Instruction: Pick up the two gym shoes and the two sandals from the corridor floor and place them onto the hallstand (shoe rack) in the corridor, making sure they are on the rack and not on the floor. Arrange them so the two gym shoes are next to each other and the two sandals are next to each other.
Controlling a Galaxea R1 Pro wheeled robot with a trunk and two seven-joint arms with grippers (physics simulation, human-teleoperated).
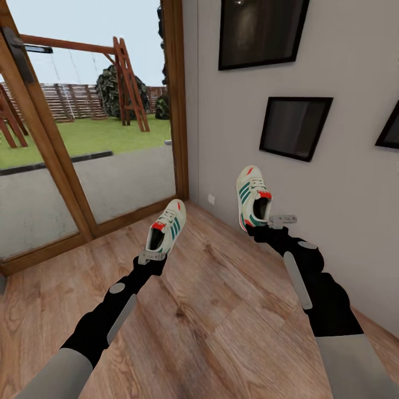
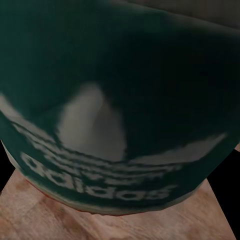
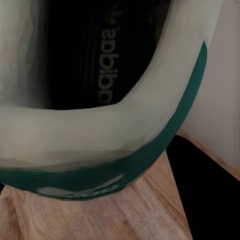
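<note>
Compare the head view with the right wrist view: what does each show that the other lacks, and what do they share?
Head view alone: both arms raised, the left gripper holding one gym shoe by its heel, the glass door onto the garden, and dark framed pictures on the wall.

Right wrist view alone: a close look into the other shoe's dark insole with brand lettering and the green band under the heel collar.

Shared: the gym shoe held by the right gripper, the wood-plank corridor floor and the pale wall.
</note>
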